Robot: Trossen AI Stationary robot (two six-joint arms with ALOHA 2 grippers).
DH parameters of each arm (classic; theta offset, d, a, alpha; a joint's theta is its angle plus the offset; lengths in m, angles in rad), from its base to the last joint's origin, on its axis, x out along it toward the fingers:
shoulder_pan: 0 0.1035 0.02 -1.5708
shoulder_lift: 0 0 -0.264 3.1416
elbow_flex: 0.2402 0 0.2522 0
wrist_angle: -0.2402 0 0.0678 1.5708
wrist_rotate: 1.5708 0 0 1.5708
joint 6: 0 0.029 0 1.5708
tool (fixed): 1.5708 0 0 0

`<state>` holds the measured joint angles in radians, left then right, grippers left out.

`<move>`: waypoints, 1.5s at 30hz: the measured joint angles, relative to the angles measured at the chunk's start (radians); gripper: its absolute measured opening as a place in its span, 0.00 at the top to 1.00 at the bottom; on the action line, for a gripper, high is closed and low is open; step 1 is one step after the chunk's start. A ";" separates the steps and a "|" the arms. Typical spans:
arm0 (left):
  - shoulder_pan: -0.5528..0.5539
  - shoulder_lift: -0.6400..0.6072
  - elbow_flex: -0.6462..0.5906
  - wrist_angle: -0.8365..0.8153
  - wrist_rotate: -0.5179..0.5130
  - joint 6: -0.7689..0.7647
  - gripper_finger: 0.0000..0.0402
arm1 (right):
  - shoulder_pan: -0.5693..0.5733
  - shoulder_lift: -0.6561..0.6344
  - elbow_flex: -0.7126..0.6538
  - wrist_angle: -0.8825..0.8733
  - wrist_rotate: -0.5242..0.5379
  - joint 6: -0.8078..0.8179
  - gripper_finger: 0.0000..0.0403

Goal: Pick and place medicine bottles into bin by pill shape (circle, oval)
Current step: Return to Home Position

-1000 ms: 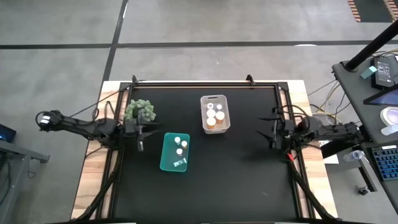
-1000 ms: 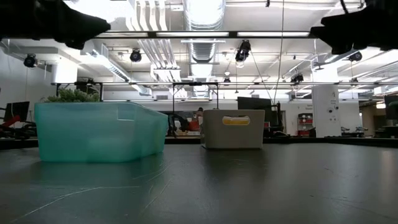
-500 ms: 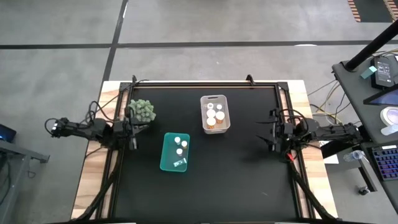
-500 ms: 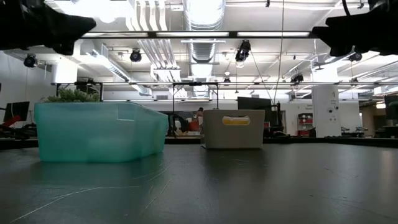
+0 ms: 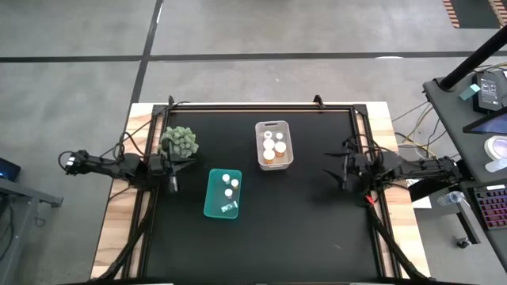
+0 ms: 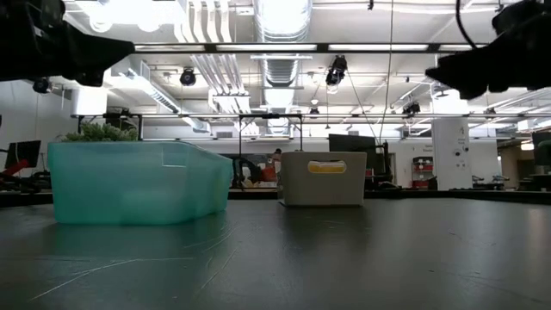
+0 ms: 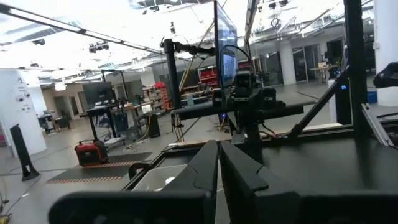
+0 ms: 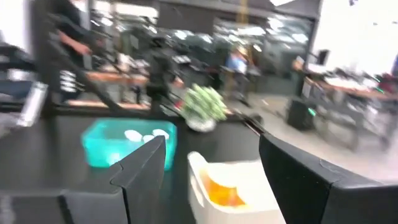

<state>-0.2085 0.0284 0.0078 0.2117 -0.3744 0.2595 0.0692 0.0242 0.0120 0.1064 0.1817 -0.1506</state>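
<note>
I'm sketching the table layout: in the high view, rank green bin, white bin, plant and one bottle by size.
Largest: green bin and white bin, which look alike, so not ranked apart.
Next: plant.
Smallest by far: bottle in the green bin.

The matte black tabletop (image 5: 309, 229) has a pale wood border (image 5: 402, 237). A translucent teal plastic bin (image 5: 214, 208) holds small white-capped medicine bottles (image 5: 229, 184). Beside it, a white plastic bin (image 5: 273, 123) holds amber-orange medicine bottles (image 5: 269, 154), also white-capped. The bushy plant (image 5: 179, 141) is green.

No legible text or labels
</note>
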 joint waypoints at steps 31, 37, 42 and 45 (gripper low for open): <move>0.000 0.061 -0.002 0.007 -0.025 -0.017 1.00 | 0.000 -0.001 -0.001 -0.043 0.235 -0.006 0.36; 0.000 0.063 -0.002 0.006 -0.025 -0.016 1.00 | 0.000 -0.001 -0.001 -0.043 0.235 -0.003 0.35; 0.000 0.064 -0.002 0.006 -0.025 -0.017 1.00 | 0.000 -0.001 -0.002 -0.043 0.235 -0.006 0.36; 0.000 0.063 -0.002 0.006 -0.025 -0.016 1.00 | 0.000 -0.001 -0.002 -0.043 0.235 -0.006 0.37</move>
<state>-0.2085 0.0917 0.0059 0.2180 -0.3994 0.2432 0.0692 0.0231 0.0105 0.0635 0.4167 -0.1566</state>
